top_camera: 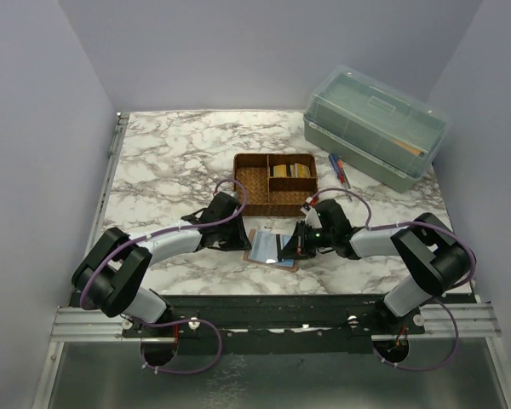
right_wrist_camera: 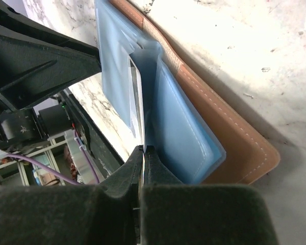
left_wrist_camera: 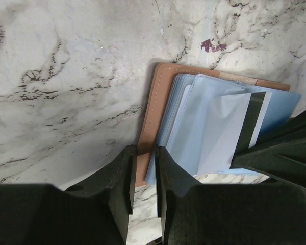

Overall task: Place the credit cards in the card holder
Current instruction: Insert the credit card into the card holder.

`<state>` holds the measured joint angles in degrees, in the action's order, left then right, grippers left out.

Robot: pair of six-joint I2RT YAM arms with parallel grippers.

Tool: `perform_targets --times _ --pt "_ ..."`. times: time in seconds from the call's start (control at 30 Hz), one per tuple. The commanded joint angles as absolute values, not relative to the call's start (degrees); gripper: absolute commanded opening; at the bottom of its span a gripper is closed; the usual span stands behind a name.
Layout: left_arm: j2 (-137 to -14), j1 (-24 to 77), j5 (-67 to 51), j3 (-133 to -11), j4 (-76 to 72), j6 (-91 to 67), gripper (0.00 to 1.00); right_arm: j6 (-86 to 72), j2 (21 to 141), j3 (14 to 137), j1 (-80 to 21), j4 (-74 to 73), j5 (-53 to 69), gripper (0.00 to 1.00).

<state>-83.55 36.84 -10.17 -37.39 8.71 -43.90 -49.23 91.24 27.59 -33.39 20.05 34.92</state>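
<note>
While the left pincer [left_wrist_camera: 145,151] straddles its edge, one small tan-brown leather-like folding card holder [left_wrist_camera: 150,112] lies open on the marble bench [left_wrist_camera: 66,76].
The left fingers sit nearly together, and I cannot tell if they grip. The right pincer [right_wrist_camera: 143,149] is clamped on one thin whitish dark-striped credit card [left_wrist_camera: 224,132], its far end among the bluish pockets. Light, stiff and slick, it likely suits a short-edge pinch.

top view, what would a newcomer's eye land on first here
The open tan card holder lies at the near middle of the table. The right gripper is shut on a pale card slipped among the blue pockets, while the left gripper straddles the holder's edge. A big green box sits back right.
</note>
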Motion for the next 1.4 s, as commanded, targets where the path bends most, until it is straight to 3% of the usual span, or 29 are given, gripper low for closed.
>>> perform_targets --times 0.0,0.37,0.73,1.07,1.37 --pt "-84.04 36.99 -11.23 -35.77 10.90 -44.12 0.26 -48.08 92.28 28.55 -33.04 21.02 29.56 0.00" --pt "-83.92 36.93 -11.93 -35.61 10.81 -44.34 0.24 -48.74 89.85 27.45 -33.05 18.44 23.76 0.00" --pt "-84.91 37.00 -16.69 -35.73 7.42 -45.93 0.23 -49.90 95.19 28.97 -34.51 24.67 29.51 0.00" --pt "-83.91 36.89 -13.90 -36.40 7.92 -44.77 0.23 -43.77 97.08 32.99 -36.55 17.61 28.76 0.00" --pt "-81.85 36.09 -10.54 -37.24 11.74 -42.14 0.24 -40.21 92.38 34.90 -36.55 4.96 22.27 0.33"
